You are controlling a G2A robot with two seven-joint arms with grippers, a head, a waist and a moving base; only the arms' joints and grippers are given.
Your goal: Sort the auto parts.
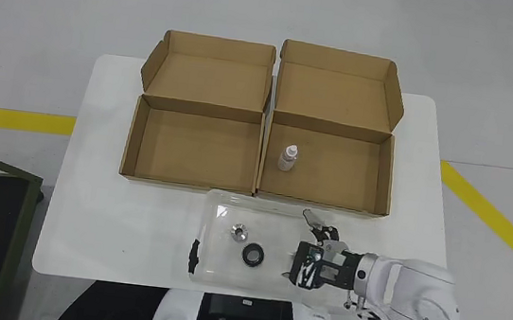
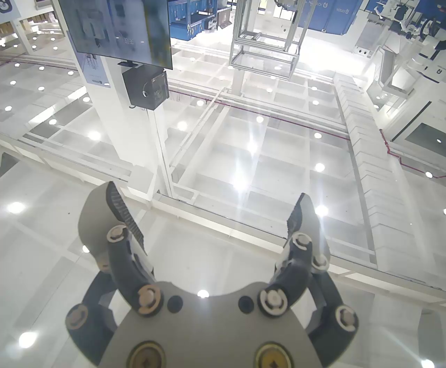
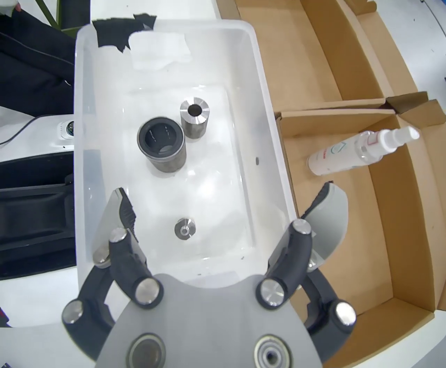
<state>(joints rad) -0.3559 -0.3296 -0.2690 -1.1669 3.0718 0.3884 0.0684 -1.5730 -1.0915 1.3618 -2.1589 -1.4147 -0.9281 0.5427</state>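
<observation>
The right gripper (image 3: pixel 223 191) hangs over the clear bin (image 3: pixel 266 104), which sits at the near edge of the surface (image 1: pixel 97 218). Its fingers (image 3: pixel 122 205) are spread wide and carry nothing. The left gripper (image 2: pixel 206 191) is turned up toward the ceiling, likewise wide open and unloaded, and appears to have no part in this step. Three metal parts rest on the bin floor. A small steel stud (image 3: pixel 185 228) lies close to the end of the bin under the right gripper. Toward the middle, a dark sleeve (image 3: pixel 161 143) stands near a steel bushing (image 3: pixel 194 118), both well apart from the stud. The step in hand looks to be the pick of the stud, the nearest part. Procedure, as judged from the room: first shift the gripper toward the bin's centre line, since one finger seems to sit over the long wall on the box side and would strike the rim on the way down. Descend straight, with the stud centred between the fingers. Close low on its round flank, not on the tapered top, where the grip would likely slide off. The bin floor looks slick, so close evenly from both sides to avoid nudging the part away. Lift clear of the rim before travelling. A spray bottle (image 3: pixel 352 153) lies in the right box (image 3: pixel 373 251) at the far edge; the stud probably belongs in the left box (image 3: pixel 296 52) beside it
</observation>
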